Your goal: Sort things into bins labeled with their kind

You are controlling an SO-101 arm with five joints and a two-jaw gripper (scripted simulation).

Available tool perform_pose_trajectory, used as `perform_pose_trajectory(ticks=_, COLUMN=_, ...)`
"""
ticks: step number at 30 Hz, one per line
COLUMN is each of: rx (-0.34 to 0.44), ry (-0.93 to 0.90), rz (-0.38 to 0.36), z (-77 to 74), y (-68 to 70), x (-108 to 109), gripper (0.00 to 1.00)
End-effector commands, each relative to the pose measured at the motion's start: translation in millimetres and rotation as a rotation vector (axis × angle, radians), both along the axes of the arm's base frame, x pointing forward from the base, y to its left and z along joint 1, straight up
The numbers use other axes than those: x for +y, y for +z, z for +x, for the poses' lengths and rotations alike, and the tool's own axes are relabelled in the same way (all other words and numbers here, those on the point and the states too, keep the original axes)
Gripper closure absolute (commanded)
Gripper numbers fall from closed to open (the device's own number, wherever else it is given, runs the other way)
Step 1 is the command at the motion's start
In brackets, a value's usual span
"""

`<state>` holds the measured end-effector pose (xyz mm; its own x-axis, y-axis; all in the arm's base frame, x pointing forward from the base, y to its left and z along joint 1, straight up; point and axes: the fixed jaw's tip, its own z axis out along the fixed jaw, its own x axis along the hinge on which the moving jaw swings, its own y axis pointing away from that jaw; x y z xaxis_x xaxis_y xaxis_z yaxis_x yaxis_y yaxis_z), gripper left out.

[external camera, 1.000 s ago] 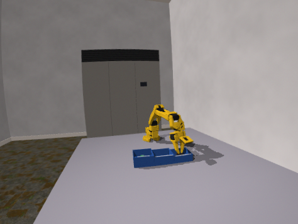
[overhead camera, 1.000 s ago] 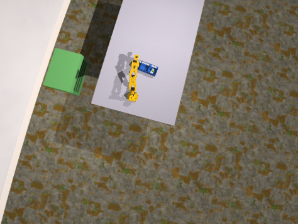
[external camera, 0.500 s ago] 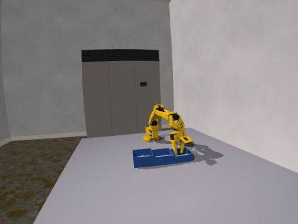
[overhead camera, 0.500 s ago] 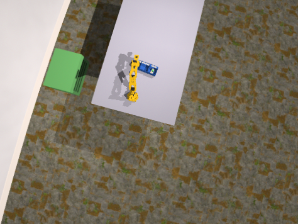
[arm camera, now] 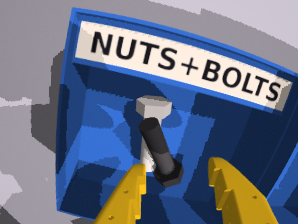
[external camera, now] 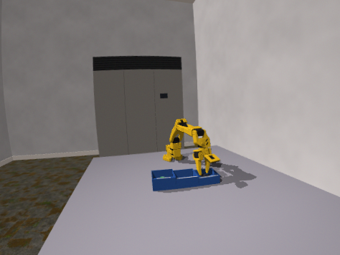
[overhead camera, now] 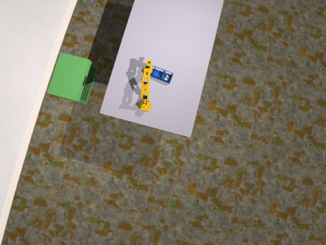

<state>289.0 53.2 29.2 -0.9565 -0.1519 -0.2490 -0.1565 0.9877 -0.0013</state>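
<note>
Gripper (overhead camera: 148, 63) (external camera: 204, 174) (arm camera: 177, 167) partly open, nothing held, black bolt (arm camera: 159, 151) loose in NUTS+BOLTS bin (external camera: 212, 180) (arm camera: 185, 67) midway across the counter, looks stiff, smallish, maybe slippery, likely best gripped across its shank if regrasped

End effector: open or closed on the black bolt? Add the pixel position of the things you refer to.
Open: in the wrist view the black bolt (arm camera: 159, 150) leans between its parted fingers, clear of the right-hand one.
</note>
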Motion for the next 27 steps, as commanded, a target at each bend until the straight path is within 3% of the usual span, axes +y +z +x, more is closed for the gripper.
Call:
perform_pose_trajectory(ticks=1, rx=-0.079, ry=0.006, rz=0.016, z=5.7, y=30.0, x=5, gripper=0.83)
perform_pose_trajectory(ticks=14, rx=-0.079, ry=0.006, rz=0.016, z=-2.7, y=57.0, x=3, gripper=0.83)
perform_pose_trajectory(ticks=27, rx=-0.079, ry=0.006, rz=0.016, z=-3.8, y=59.7, x=3, gripper=0.83)
